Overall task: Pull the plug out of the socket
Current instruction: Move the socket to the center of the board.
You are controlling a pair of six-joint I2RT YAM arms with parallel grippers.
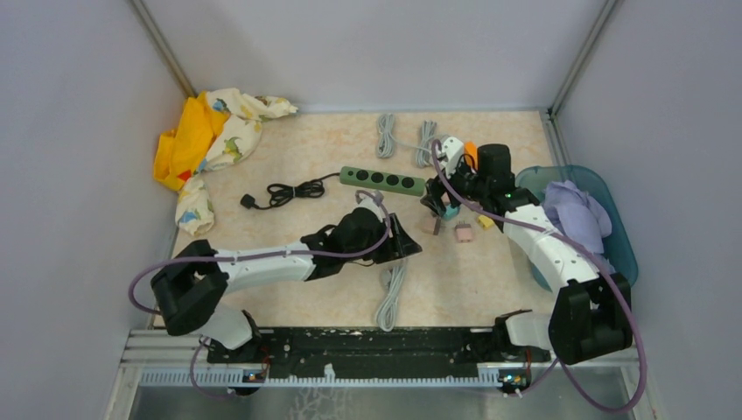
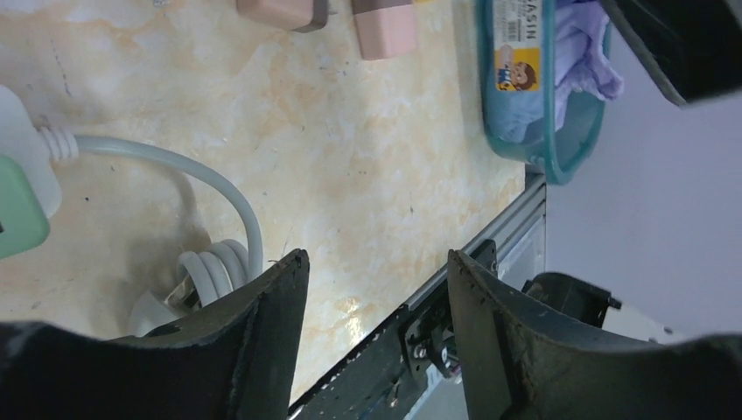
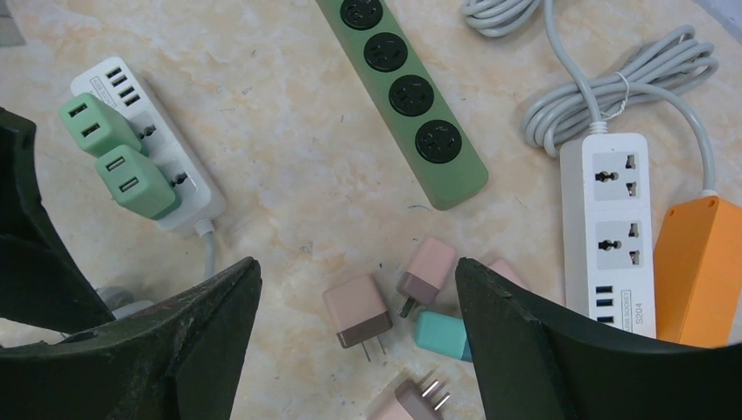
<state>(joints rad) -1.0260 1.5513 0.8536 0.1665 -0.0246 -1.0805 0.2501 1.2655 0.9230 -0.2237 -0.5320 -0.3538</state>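
Two green plugs (image 3: 136, 179) are stuck in the white socket strip (image 3: 184, 184) at ten o'clock. The left tool (image 2: 376, 262) and right tool (image 3: 357, 267) are spread, empty. Unheld, the strip could be lifted too.

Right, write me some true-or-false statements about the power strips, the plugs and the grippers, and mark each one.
1. Two green adapters are plugged into a white power strip. True.
2. The green power strip has a plug in one socket. False: all four sockets are empty.
3. The left gripper holds something. False: its jaws stand apart with nothing between them.
4. A purple cloth lies in the teal basin. True.
5. The right gripper is open above loose pink adapters. True.
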